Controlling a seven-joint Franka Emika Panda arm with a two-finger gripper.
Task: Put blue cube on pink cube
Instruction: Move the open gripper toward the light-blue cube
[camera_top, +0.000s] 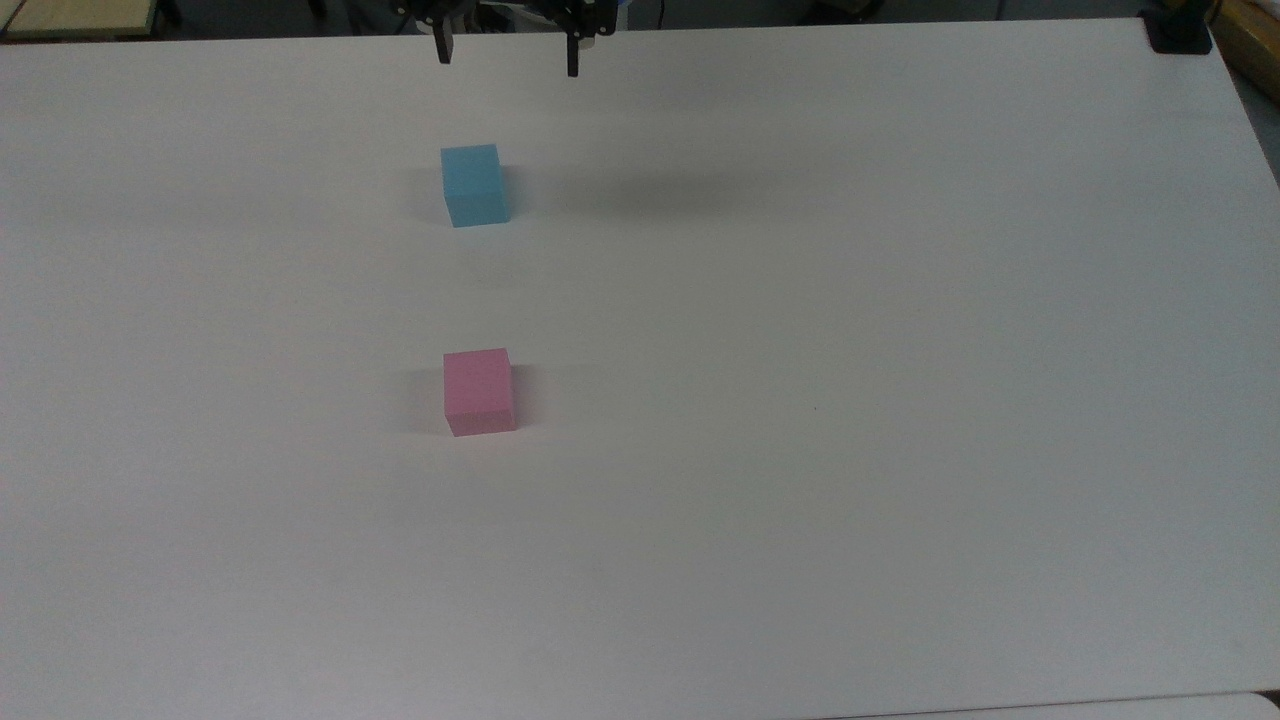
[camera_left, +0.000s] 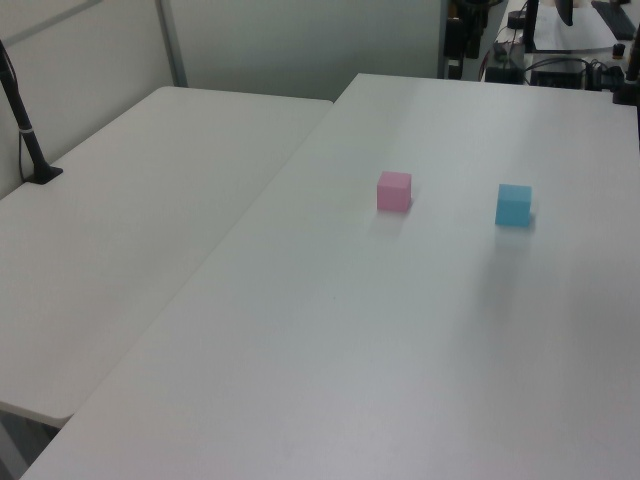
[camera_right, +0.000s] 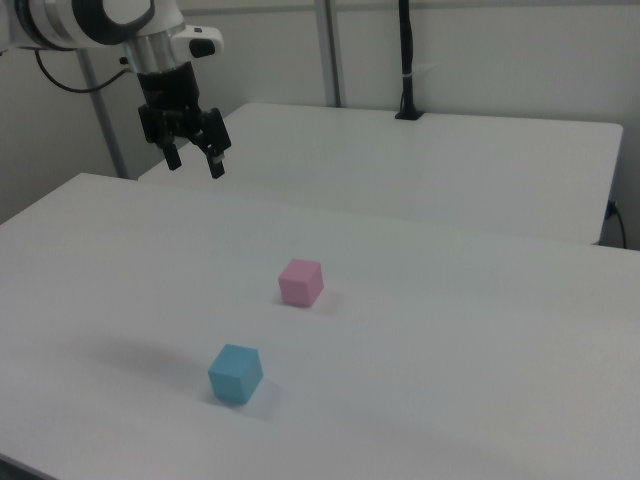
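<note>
Pink cube (camera_top: 479, 391) nearest; blue cube (camera_top: 474, 185) apart behind it; gripper (camera_top: 508, 55) above, fingers spread, empty.

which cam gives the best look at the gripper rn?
The right view: the gripper shows whole with its wrist, open, hanging in the air well above the table. The top view catches just the two fingertips at the frame's upper edge, beyond the blue cube.
</note>
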